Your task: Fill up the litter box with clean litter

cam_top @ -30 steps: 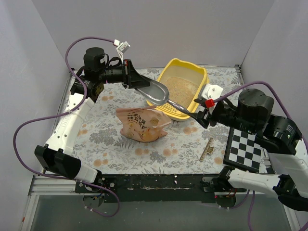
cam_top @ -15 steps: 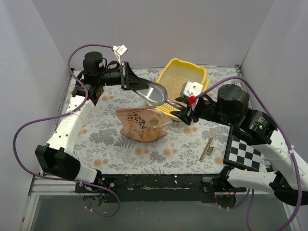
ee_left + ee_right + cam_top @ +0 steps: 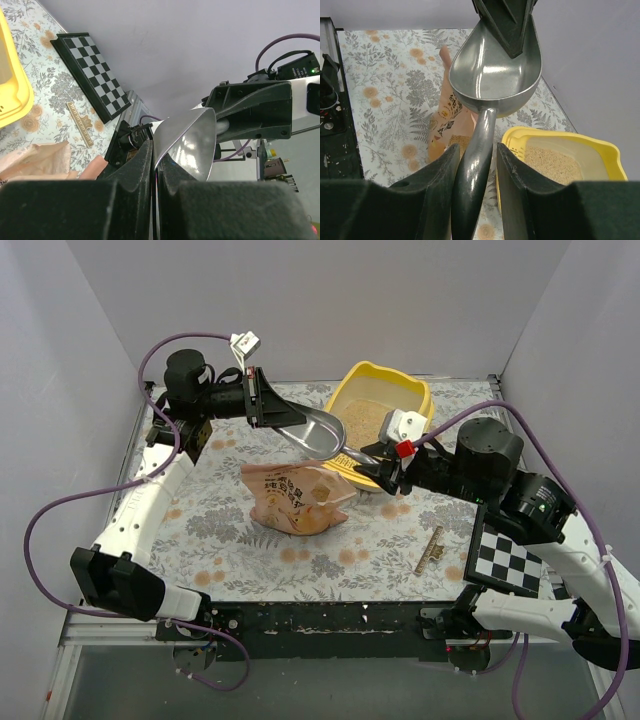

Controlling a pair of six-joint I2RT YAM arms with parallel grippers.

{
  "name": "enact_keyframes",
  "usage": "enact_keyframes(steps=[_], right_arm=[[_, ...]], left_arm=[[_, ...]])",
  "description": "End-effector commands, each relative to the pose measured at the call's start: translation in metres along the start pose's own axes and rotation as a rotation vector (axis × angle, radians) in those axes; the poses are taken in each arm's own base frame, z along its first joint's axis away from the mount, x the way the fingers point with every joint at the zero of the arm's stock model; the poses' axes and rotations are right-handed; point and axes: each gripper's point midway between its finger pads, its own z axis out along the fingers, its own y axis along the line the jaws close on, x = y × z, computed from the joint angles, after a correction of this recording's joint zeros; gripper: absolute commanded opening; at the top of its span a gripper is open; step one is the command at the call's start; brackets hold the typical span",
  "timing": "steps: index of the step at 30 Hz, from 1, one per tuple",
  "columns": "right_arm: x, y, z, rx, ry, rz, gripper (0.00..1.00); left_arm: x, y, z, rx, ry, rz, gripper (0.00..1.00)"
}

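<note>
The yellow litter box [image 3: 362, 376] stands at the back right of the table, with pale beige clean litter [image 3: 380, 422] spread in it. The same litter box [image 3: 559, 135] and litter [image 3: 552, 162] show in the right wrist view. My left gripper [image 3: 283, 417] is shut on the rim of a grey metal scoop [image 3: 320, 430], held in the air over the peach-pink bag [image 3: 295, 496]. The scoop's bowl [image 3: 495, 75] looks empty. My right gripper [image 3: 477, 155] stands open astride the scoop's handle, a thin gap showing on one side. In the left wrist view my left gripper [image 3: 156, 155] pinches the scoop's edge [image 3: 192, 142].
The crinkled bag [image 3: 447, 112] lies open, with litter showing in its mouth. A black and white chessboard [image 3: 508, 548] sits at the front right, a small ruler [image 3: 430, 548] beside it. Grey walls close in the left, back and right sides.
My right arm swung left to the scoop's handle and its jaws narrowed around it. The left gripper, still holding the scoop, shifted slightly left.
</note>
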Motion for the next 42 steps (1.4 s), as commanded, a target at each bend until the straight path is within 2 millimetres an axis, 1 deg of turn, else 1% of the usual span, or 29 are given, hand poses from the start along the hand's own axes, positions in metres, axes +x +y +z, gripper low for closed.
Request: enact_keyframes(steps=[1,6,11,13,14,15,16,19,22,25,28,30,34,35,36,38,42], right_arm=[[-0.016,-0.002,-0.001,0.008,-0.068,0.004,0.4],[-0.018,-0.002,-0.001,0.009,-0.077,0.004,0.34],[-0.017,0.0,-0.001,0.002,-0.081,0.005,0.33],[-0.017,0.001,0.0,-0.002,-0.081,0.005,0.24],[-0.019,0.001,0.0,-0.006,-0.085,0.004,0.17],[-0.019,0.001,0.0,-0.006,-0.085,0.005,0.04],[-0.02,0.001,0.0,-0.007,-0.089,0.006,0.01],[-0.022,0.004,-0.001,-0.022,-0.101,0.008,0.01],[-0.021,0.003,0.0,-0.016,-0.101,0.011,0.01],[-0.02,0.004,0.001,-0.019,-0.099,0.01,0.12],[-0.018,0.004,0.002,-0.017,-0.091,0.011,0.18],[-0.019,0.004,0.002,-0.018,-0.097,0.009,0.21],[-0.018,0.004,0.002,-0.017,-0.1,0.007,0.22],[-0.019,0.005,0.002,-0.022,-0.102,0.007,0.22],[-0.019,0.005,0.003,-0.025,-0.102,0.007,0.19],[-0.019,0.005,0.004,-0.027,-0.106,0.006,0.02],[-0.023,0.008,0.001,-0.043,-0.122,0.007,0.01]], left_arm=[[0.004,-0.029,-0.009,0.046,-0.001,0.058,0.0],[0.004,-0.029,-0.009,0.048,-0.001,0.059,0.0],[0.006,-0.028,-0.01,0.048,0.001,0.053,0.0],[0.007,-0.027,-0.01,0.047,0.003,0.049,0.0],[0.008,-0.027,-0.01,0.048,0.005,0.052,0.0],[0.008,-0.027,-0.01,0.048,0.004,0.055,0.0],[0.009,-0.025,-0.01,0.044,0.004,0.052,0.0],[0.011,-0.021,-0.01,0.041,0.008,0.047,0.0],[0.012,-0.02,-0.01,0.039,0.01,0.046,0.0],[0.012,-0.02,-0.009,0.039,0.009,0.049,0.0],[0.01,-0.02,-0.009,0.04,0.009,0.051,0.0],[0.011,-0.02,-0.009,0.04,0.011,0.051,0.0],[0.011,-0.017,-0.008,0.037,0.011,0.044,0.0],[0.01,-0.017,-0.008,0.037,0.011,0.044,0.0],[0.01,-0.018,-0.008,0.039,0.012,0.046,0.0],[0.011,-0.017,-0.008,0.038,0.013,0.042,0.0],[0.012,-0.014,-0.008,0.032,0.013,0.045,0.0]])
